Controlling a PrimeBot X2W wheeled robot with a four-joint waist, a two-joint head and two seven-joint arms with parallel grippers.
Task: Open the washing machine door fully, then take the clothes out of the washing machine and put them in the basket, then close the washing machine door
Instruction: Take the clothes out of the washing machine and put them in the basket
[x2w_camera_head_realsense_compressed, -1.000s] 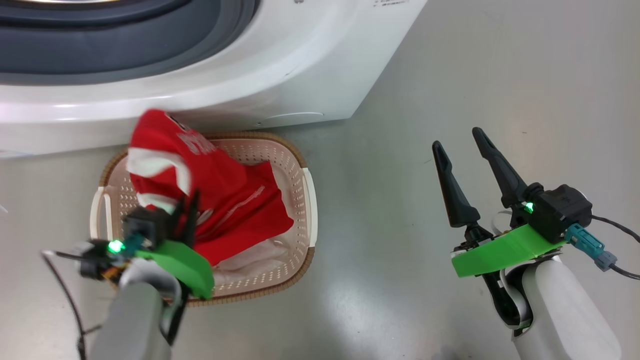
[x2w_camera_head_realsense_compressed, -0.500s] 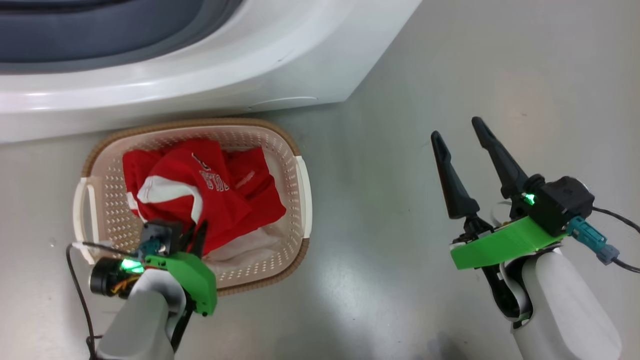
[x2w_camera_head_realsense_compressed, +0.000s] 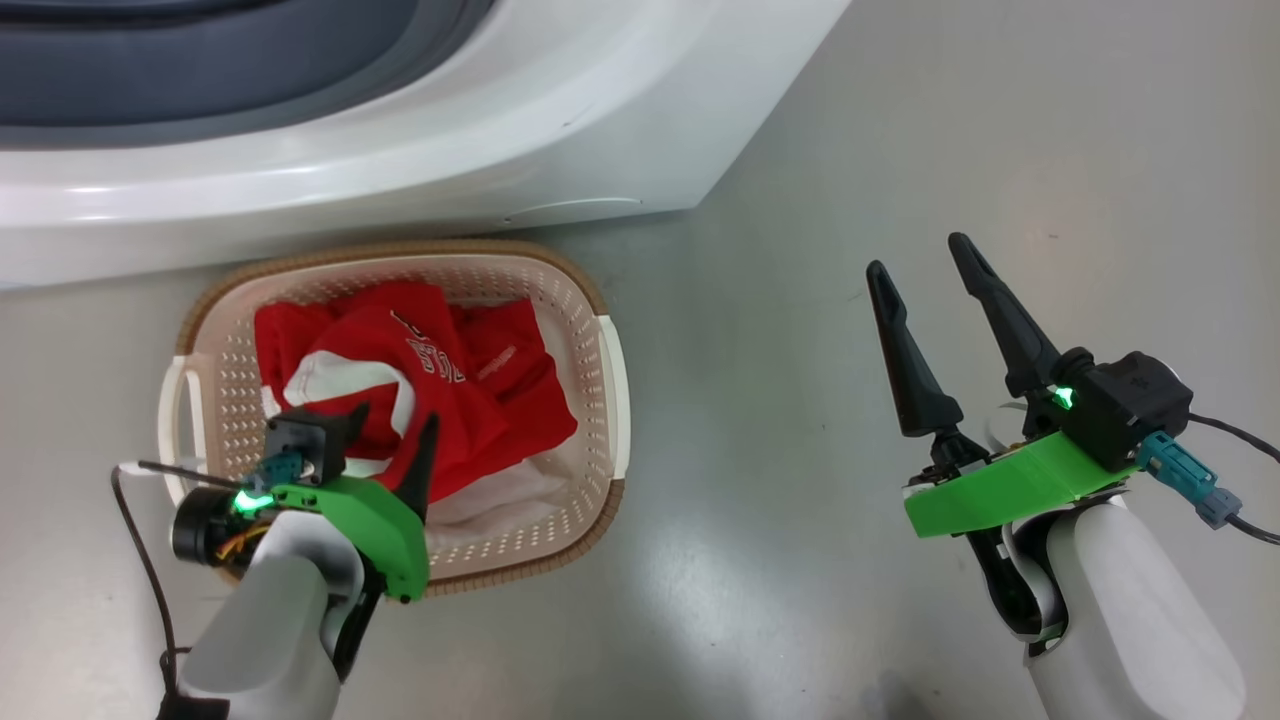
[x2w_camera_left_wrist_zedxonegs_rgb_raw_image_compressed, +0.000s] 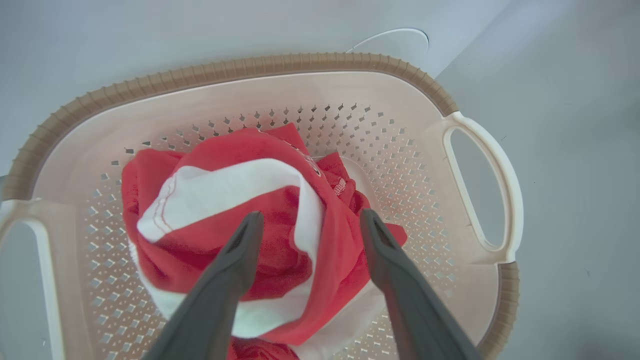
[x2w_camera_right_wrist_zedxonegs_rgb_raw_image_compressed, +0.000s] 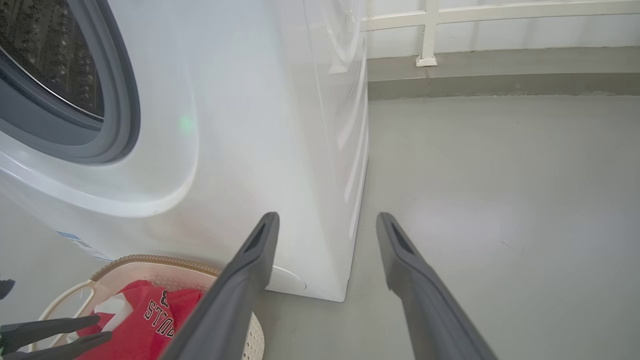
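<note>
Red and white clothes (x2w_camera_head_realsense_compressed: 430, 370) lay heaped in the basket (x2w_camera_head_realsense_compressed: 400, 250), on the floor (x2w_camera_head_realsense_compressed: 780, 450) just before the washing machine (x2w_camera_head_realsense_compressed: 560, 130). Your left gripper (x2w_camera_head_realsense_compressed: 392, 420), pinched on the fabric half a second earlier, stood spread wide over the heap, holding nothing. Your right gripper (x2w_camera_head_realsense_compressed: 917, 255) hung open, empty, well apart. Judged: garment still in the basket; any remaining laundry and the closing remained yours.

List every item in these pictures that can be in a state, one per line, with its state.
washing machine, opening uncovered, drum in sight
basket, upright on the floor beside the washing machine
clothes, crumpled inside the basket, not gripped
left gripper, open, fingers spread just over the clothes
right gripper, open, empty, above the floor
</note>
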